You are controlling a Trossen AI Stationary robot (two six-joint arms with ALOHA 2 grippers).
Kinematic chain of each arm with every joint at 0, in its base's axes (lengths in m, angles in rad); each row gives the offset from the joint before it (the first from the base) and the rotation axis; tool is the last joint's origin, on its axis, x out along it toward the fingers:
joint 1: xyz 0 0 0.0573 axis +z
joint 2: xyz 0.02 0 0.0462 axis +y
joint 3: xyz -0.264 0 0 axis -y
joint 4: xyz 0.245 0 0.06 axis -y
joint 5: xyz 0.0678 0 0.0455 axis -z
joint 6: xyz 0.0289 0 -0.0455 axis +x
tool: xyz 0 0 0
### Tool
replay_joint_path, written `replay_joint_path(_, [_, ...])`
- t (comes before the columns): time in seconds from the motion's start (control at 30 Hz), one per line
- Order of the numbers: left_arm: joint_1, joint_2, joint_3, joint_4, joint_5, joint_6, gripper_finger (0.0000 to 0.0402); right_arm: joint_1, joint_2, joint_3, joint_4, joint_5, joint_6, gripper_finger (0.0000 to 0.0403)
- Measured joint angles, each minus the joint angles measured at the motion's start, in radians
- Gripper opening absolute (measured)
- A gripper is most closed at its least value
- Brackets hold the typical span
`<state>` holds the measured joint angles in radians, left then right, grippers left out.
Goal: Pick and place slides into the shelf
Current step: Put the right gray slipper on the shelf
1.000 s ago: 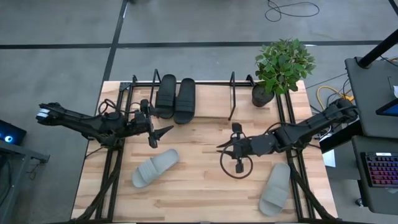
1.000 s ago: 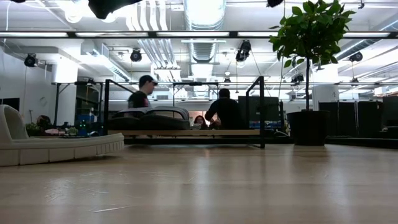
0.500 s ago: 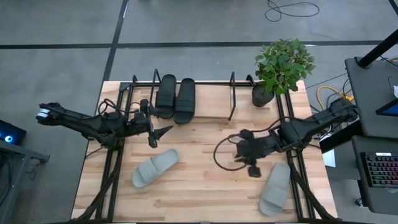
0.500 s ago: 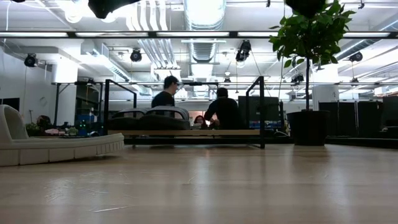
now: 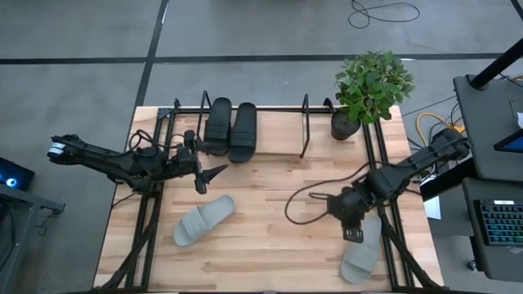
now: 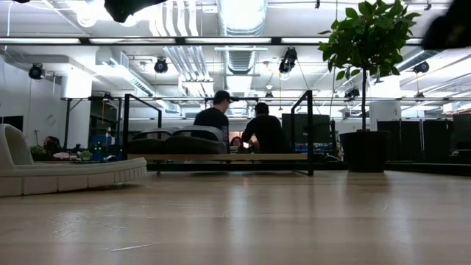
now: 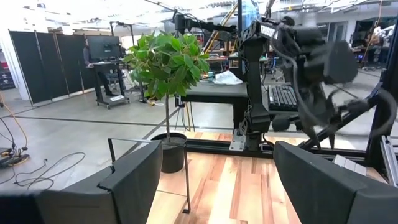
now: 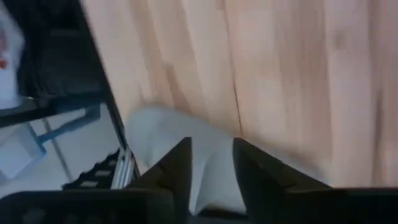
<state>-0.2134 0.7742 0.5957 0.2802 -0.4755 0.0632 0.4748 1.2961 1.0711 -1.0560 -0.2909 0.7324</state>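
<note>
Two black slides (image 5: pixel 230 129) lie side by side on the shelf (image 5: pixel 304 122) at the far edge, also seen on the shelf's board (image 6: pixel 221 157). One light grey slide (image 5: pixel 204 219) lies flat left of the middle, near the low camera (image 6: pixel 66 173). The other light grey slide (image 5: pixel 361 249) lies by the near right corner. My right gripper (image 5: pixel 353 236) hovers over that slide's far end, pointing down, open; its wrist view shows the slide (image 8: pixel 165 134) just beyond the fingers (image 8: pixel 211 155). My left gripper (image 5: pixel 214 178) waits open above the table's left part (image 7: pixel 217 152).
A potted plant (image 5: pixel 372 86) stands at the far right corner beside the shelf (image 6: pixel 364 151). The right arm's cable (image 5: pixel 298 204) loops over the table's middle. Black frame rails (image 5: pixel 147 220) run along both sides. Two people (image 6: pixel 243 129) are behind the shelf in the room.
My right gripper has swung from the table's middle toward the near right corner and tipped down over the light grey slide there, its cable trailing behind. The slides have stayed where they were. A person in the room behind has walked to the right.
</note>
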Motion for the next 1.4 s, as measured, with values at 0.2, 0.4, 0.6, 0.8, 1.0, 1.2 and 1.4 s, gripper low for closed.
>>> replay_joint_path(0.2, [0.000, 0.004, 0.000, 0.002, 0.000, -0.002, 0.0293, 0.059, 0.000, -0.151, -0.002, -0.140, 0.192, 0.0174])
replay_joint_path(0.4, [0.000, 0.003, 0.000, 0.001, 0.000, -0.003, 0.0293, 0.137, -0.007, -0.267, 0.029, -0.205, 0.283, 0.0217])
replay_joint_path(0.6, [0.000, 0.003, 0.000, 0.001, 0.000, -0.003, 0.0293, 0.170, -0.059, -0.357, 0.323, -0.208, 0.344, 0.0220])
replay_joint_path(0.8, [0.000, 0.003, 0.000, 0.004, 0.000, -0.003, 0.0293, 0.182, -0.115, -0.411, 0.418, -0.136, 0.387, 0.0220])
replay_joint_path(1.0, [0.000, 0.003, 0.000, 0.001, 0.000, -0.003, 0.0293, 0.202, -0.145, -0.462, 0.433, -0.130, 0.435, 0.0219])
replay_joint_path(1.2, [0.000, 0.003, 0.000, 0.002, 0.000, -0.003, 0.0293, 0.217, -0.149, -0.519, 0.641, -0.137, 0.490, 0.0219])
replay_joint_path(1.4, [0.000, 0.003, 0.000, 0.003, 0.000, -0.003, 0.0293, 0.228, -0.148, -0.541, 0.696, -0.127, 0.505, 0.0219])
